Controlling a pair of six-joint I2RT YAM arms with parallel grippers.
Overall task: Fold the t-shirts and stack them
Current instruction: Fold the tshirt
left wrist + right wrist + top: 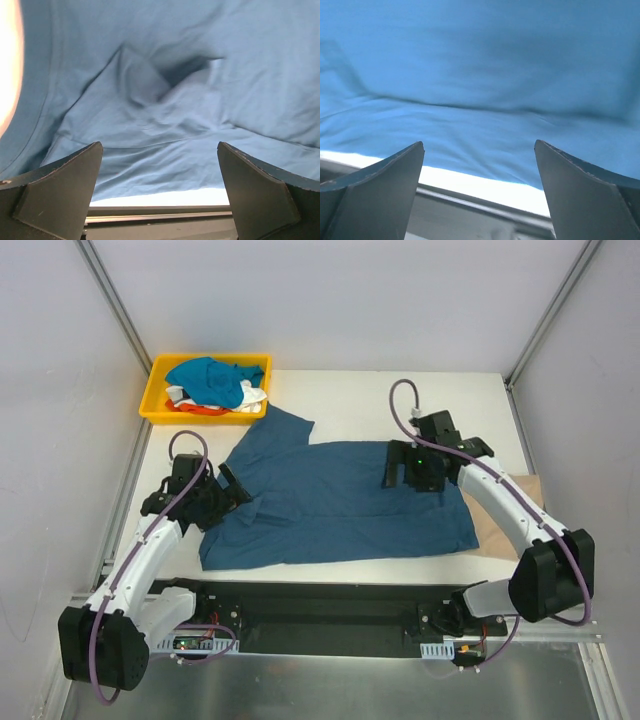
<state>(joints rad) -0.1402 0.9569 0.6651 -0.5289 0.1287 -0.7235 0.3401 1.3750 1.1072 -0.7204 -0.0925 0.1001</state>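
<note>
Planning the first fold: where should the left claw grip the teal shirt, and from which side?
Probably its left edge, from the left. The teal shirt lies flat, so only the rumpled border there offers a pinchable lip, and the open left claw hovers by it.

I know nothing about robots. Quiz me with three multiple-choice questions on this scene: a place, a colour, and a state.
1. Where is the yellow tray? A) far left corner B) near right corner C) on the shirt
2. What colour is the spread-out shirt? A) orange B) dark blue C) white
3. The left claw and right claw are? A) both shut B) both open C) one shut
Answers: A, it sits at the far left; B, its cloth is dark blue; B, each wrist view shows fingers wide apart, gripping nothing.
</note>
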